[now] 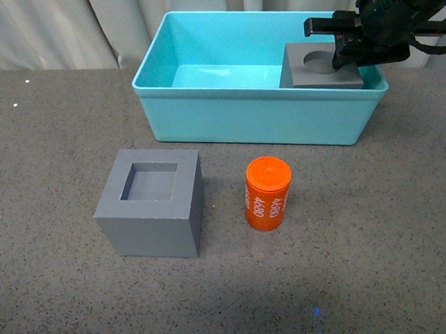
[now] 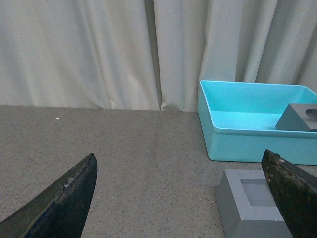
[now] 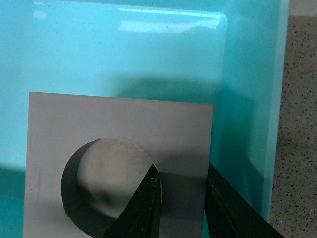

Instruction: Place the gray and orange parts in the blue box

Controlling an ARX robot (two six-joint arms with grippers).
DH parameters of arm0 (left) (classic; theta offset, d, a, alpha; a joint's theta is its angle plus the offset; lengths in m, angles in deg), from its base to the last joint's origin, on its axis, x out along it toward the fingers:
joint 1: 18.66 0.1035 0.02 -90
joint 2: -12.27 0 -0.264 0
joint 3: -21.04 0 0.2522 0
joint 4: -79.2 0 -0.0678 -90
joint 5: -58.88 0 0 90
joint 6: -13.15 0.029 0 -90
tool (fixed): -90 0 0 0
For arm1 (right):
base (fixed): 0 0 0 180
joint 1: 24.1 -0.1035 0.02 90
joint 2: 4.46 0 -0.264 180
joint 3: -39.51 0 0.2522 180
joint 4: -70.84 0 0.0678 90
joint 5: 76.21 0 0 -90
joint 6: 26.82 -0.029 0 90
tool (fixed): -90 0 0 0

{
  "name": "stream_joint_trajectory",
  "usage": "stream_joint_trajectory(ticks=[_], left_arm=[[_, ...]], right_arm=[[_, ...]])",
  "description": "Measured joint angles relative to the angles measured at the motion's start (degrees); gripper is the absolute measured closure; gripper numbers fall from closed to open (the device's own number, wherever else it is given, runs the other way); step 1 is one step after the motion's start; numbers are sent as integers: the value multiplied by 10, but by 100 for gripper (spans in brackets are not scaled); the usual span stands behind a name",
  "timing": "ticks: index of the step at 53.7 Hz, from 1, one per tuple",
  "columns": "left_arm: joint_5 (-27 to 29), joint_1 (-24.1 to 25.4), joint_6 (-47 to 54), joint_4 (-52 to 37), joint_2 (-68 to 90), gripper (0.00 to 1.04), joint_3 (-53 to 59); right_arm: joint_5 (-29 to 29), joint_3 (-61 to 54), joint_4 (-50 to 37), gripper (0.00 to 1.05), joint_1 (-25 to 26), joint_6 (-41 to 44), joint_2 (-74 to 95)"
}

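Note:
My right gripper [image 1: 346, 50] is shut on the gray cube with the round recess [image 1: 317, 66], one finger in the recess and one on its outer side, holding it inside the blue box [image 1: 204, 111] at its right end. In the right wrist view the cube [image 3: 99, 129] fills the lower left of the frame over the box floor [image 3: 99, 49], with my gripper [image 3: 182, 186] pinching its wall. The gray cube with the square recess [image 1: 153, 205] and the orange "4680" cylinder [image 1: 268, 193] stand on the table in front of the box. My left gripper [image 2: 181, 181] is open and empty, away from the square-recess cube [image 2: 250, 203].
Pale curtains [image 2: 99, 49] hang behind the gray speckled table [image 1: 48, 147]. The blue box [image 2: 237, 134] sits at the far side of the table, its left part empty inside.

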Motion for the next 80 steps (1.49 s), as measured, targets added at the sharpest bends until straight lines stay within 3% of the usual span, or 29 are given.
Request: stream_joint_trajectory(ticks=[8, 15, 22, 29, 32, 39, 52, 60, 72, 80], left_arm=[[0, 0, 0, 0, 0, 7, 0], [0, 0, 0, 0, 0, 7, 0], [0, 0, 0, 0, 0, 7, 0], [0, 0, 0, 0, 0, 7, 0], [0, 0, 0, 0, 0, 7, 0], [0, 0, 0, 0, 0, 7, 0], [0, 0, 0, 0, 0, 7, 0], [168, -43, -96, 126, 135, 7, -64], [153, -51, -163, 5, 329, 7, -114], [86, -67, -201, -102, 528, 7, -173]], right_arm=[[0, 9, 13, 87, 0, 2, 9], [9, 9, 7, 62, 0, -5, 7], [22, -20, -28, 44, 1, -14, -20], [40, -149, -153, 15, 4, -21, -140], [42, -207, -196, 8, 5, -22, -198], [42, -356, -273, 10, 5, -19, -327], [42, -501, -282, 10, 5, 12, -428], [41, -505, -282, 10, 5, 30, -434], [39, -505, -282, 10, 5, 33, -434], [39, -505, -282, 10, 5, 33, -434]])
